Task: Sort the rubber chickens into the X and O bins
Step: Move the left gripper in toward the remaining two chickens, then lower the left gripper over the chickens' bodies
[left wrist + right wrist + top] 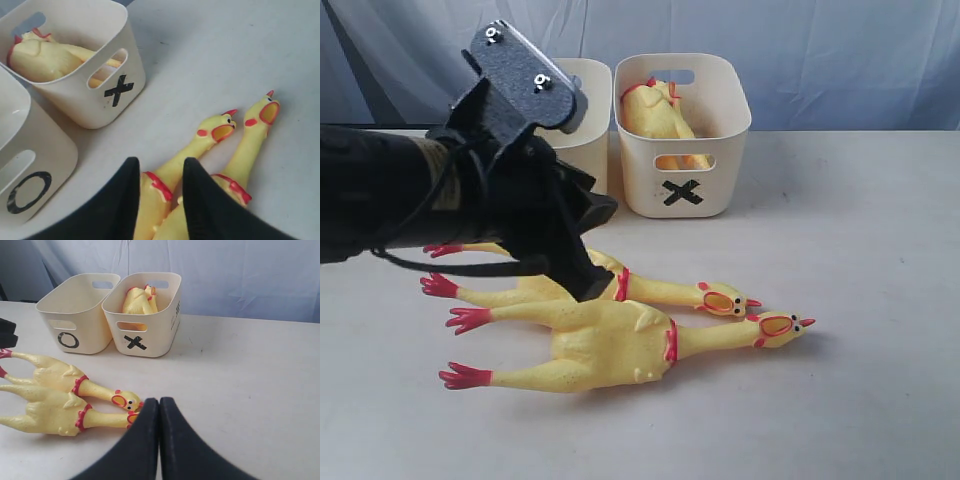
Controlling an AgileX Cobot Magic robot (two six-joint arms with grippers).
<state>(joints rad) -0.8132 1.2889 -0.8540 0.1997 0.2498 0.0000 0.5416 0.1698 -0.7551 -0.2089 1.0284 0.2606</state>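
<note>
Two large rubber chickens were seen lying side by side on the pale counter [860,400], red feet to the left and open red beaks to the right. The near chicken [610,345] was stretched out flat. Its head reached slightly farther right than that of the far chicken [660,290], and the two heads were almost touching.

The left claw [161,165] was held high above the counter. Its black fingers [120,200] were held apart, with nothing between them. The far chicken was seen resting on the counter.

The right claw [159,402] was closed, finger against finger, and was shown just beside the two heads.

At the far side, two cream bins were set next to each other. The O bin [90,330] was placed on the left, largely hidden behind the left arm [380,190] in the exterior view. The X bin [720,160] was placed on the right. A third chicken [655,115] was lodged inside it, its yellow body showing through the handle cut-out. A blue cloth [840,60] was hung behind.
</note>
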